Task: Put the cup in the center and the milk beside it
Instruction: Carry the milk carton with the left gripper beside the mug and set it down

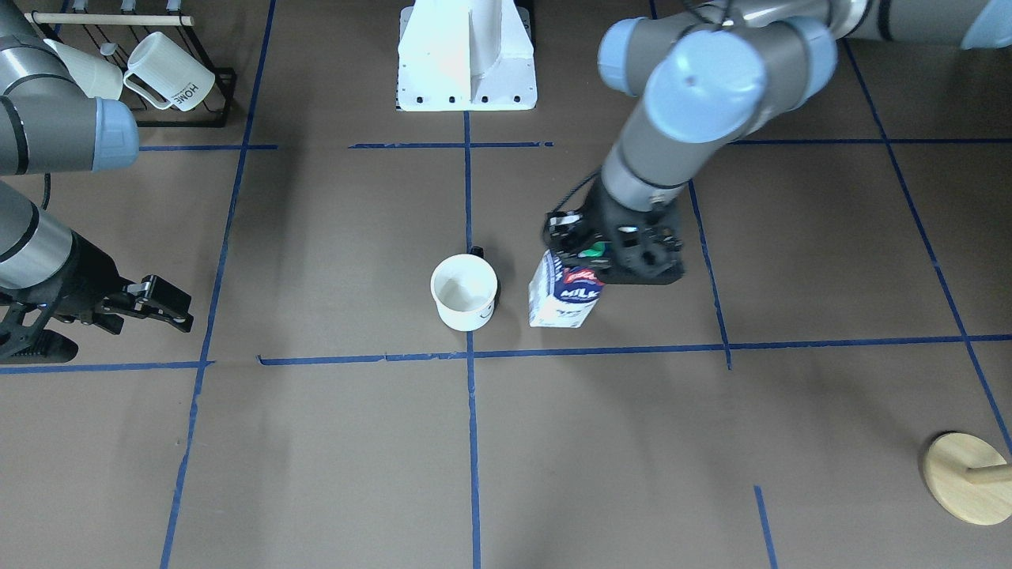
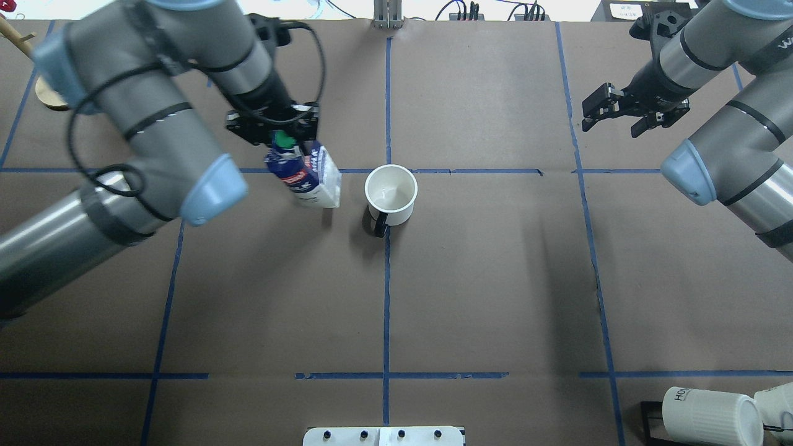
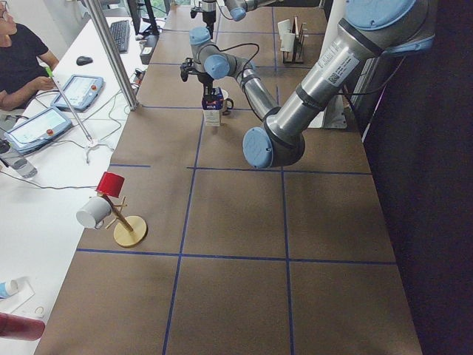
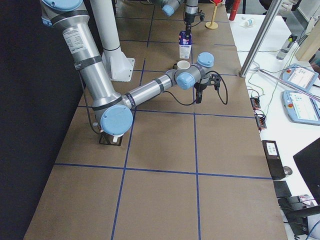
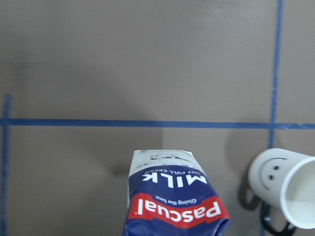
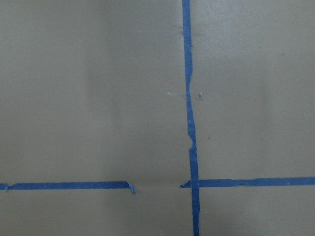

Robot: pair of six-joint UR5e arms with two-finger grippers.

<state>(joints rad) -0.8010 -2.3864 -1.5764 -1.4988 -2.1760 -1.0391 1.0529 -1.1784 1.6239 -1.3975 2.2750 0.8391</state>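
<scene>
The cup (image 1: 464, 291) is a white mug with a black handle. It stands upright on the middle blue line, just on the robot's side of the center crossing (image 1: 470, 356). It also shows in the overhead view (image 2: 390, 193) and, smiley face outward, in the left wrist view (image 5: 280, 189). The milk (image 1: 563, 294) is a dark blue carton with a green cap, close beside the cup but apart from it. My left gripper (image 1: 613, 254) is shut on its top. I cannot tell whether its base touches the table. My right gripper (image 2: 616, 119) is open and empty, far off to the side.
A black rack with white "HOME" mugs (image 1: 170, 75) stands at the robot's right near corner. A wooden mug stand (image 1: 964, 474) is at the far left corner. The white robot base (image 1: 466, 63) is at the table's near edge.
</scene>
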